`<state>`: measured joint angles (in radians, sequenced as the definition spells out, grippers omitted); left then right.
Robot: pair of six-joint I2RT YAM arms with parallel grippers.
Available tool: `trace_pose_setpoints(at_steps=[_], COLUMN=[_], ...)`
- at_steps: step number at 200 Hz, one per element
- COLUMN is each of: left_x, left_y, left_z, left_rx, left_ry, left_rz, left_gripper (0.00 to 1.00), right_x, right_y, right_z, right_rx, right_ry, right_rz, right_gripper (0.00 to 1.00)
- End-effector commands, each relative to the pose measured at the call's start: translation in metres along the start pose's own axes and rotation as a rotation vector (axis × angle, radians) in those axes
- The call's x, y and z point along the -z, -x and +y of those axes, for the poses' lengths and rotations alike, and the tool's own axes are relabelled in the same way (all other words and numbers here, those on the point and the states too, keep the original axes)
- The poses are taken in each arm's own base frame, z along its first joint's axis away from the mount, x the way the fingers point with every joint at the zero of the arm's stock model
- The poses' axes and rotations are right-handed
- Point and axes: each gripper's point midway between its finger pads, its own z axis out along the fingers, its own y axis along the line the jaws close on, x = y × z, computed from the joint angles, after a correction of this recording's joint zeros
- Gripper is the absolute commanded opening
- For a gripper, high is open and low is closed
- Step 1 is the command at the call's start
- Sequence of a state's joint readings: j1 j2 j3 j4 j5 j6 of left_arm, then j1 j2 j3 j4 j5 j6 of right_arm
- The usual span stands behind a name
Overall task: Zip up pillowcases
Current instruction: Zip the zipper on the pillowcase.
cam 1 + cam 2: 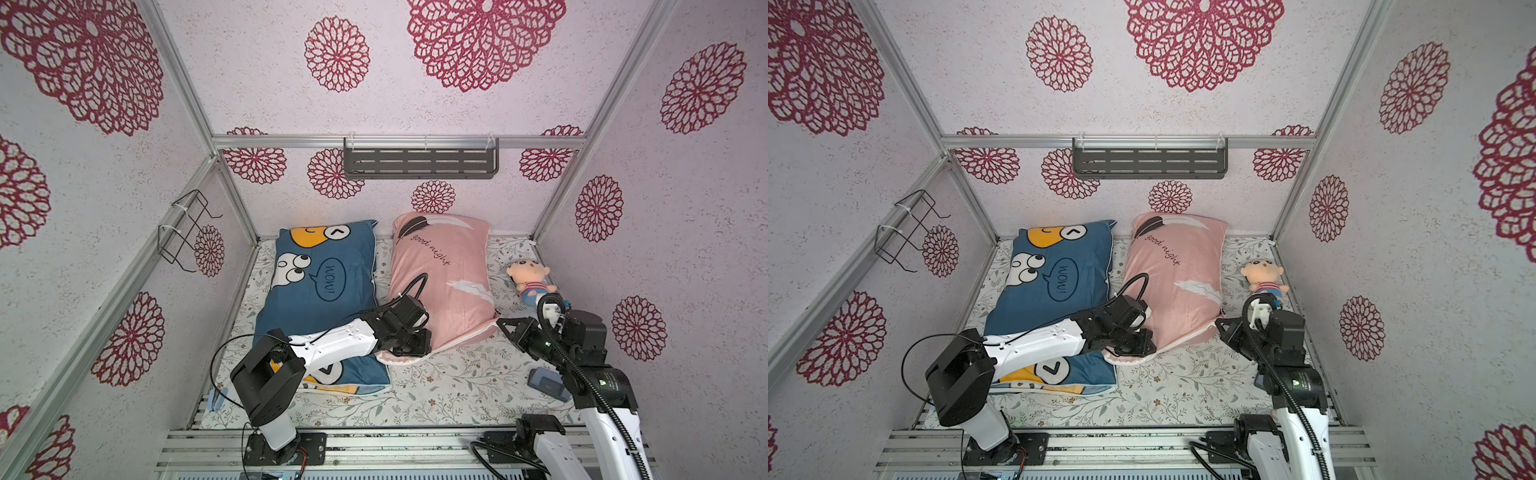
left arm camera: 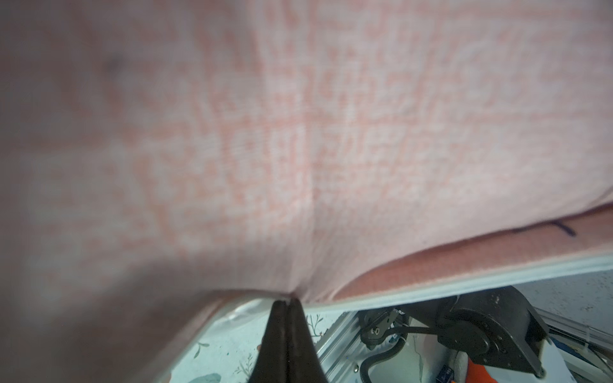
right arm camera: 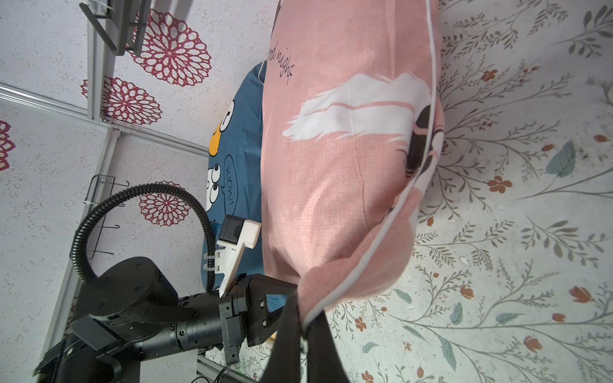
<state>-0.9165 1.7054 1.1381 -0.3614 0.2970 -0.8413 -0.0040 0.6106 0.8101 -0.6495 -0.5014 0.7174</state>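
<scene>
Right wrist view: right gripper is clamping the near-right corner of the pink pillowcase; left gripper is clamping its near edge, partway in from the near-left corner, that edge running left-right between them.

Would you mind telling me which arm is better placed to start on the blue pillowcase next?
Left, likely: its arm lies across the blue pillowcase, and the left gripper pinches the near edge of the pink pillowcase beside it. The right gripper holds its near-right corner.
</scene>
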Motion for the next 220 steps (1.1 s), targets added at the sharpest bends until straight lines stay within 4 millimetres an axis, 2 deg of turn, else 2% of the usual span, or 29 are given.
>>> trace_pose_setpoints(at_steps=[1,20,73,126,181,202,220], left_x=[0.006,0.006,0.019,0.022,0.016,0.015,0.015], left_y=[-0.01,-0.011,-0.028,-0.031,-0.048,-0.048,-0.044], left_z=[0.005,0.006,0.055,0.07,0.093,0.093,0.089], left_rx=[-0.018,-0.027,-0.066,-0.074,-0.063,-0.056,-0.057], left_ry=[0.045,0.061,0.275,0.336,0.389,0.385,0.375], left_rz=[0.022,0.031,0.057,0.048,0.085,0.08,0.072], left_gripper=[0.0,0.0,0.0,0.0,0.0,0.0,0.0], right_x=[0.015,0.016,0.028,0.035,0.045,0.043,0.041], right_y=[0.034,0.036,0.057,0.083,0.113,0.117,0.118], right_z=[0.031,0.033,0.044,0.064,0.08,0.083,0.077], right_rx=[0.081,0.084,0.131,0.168,0.191,0.194,0.193], right_ry=[0.07,0.073,0.038,0.042,0.017,0.024,-0.001], right_rz=[-0.135,-0.142,-0.211,-0.267,-0.353,-0.356,-0.355], right_gripper=[0.0,0.0,0.0,0.0,0.0,0.0,0.0])
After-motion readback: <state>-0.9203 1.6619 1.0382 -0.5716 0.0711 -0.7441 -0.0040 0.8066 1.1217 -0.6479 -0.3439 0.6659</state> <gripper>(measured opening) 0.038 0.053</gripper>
